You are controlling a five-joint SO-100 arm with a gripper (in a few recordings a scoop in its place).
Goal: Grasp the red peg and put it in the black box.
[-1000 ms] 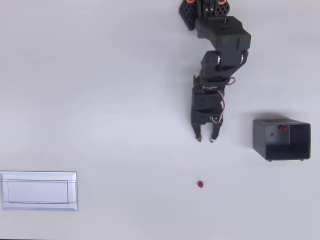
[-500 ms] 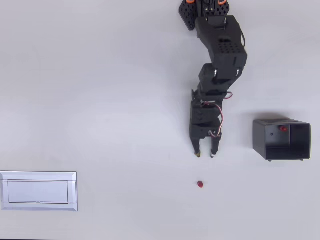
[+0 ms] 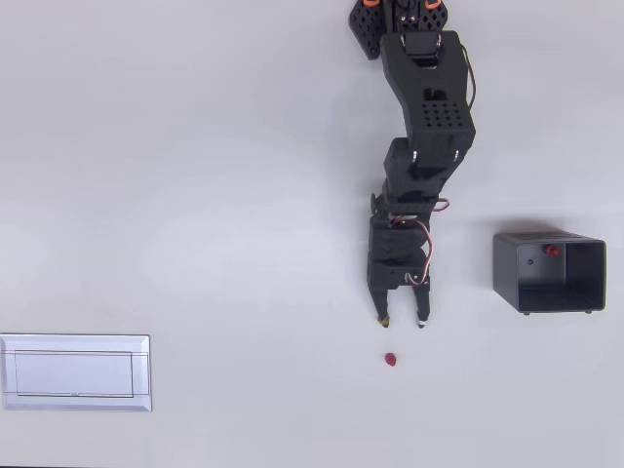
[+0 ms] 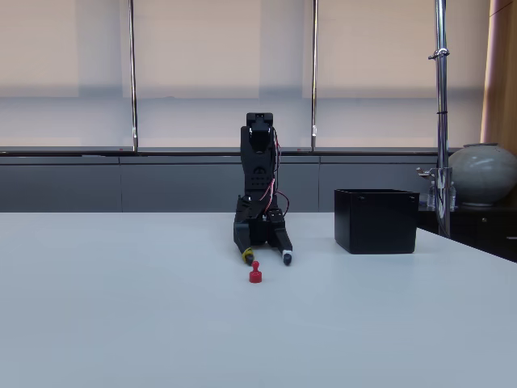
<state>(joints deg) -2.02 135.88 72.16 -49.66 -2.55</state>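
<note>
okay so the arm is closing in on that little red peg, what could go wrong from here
The red peg is narrower than the gap of the open gripper, and sits toward one fingertip in the overhead view, so a finger may knock it over or flick it away. It stands upright, so it could topple and roll. The black box is well off to the side, so a weak pinch might drop it.

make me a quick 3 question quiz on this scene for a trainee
1. True or false: the gripper already holds the red peg.
2. In the overhead view, the black box lies to which side of the gripper? A left, B right, C directly below.
3. Fill in: in the overhead view, the flat thing at the lower left is a white ____.

Key: 1 false, the open gripper is short of the peg; 2 B; 3 tray.
</note>
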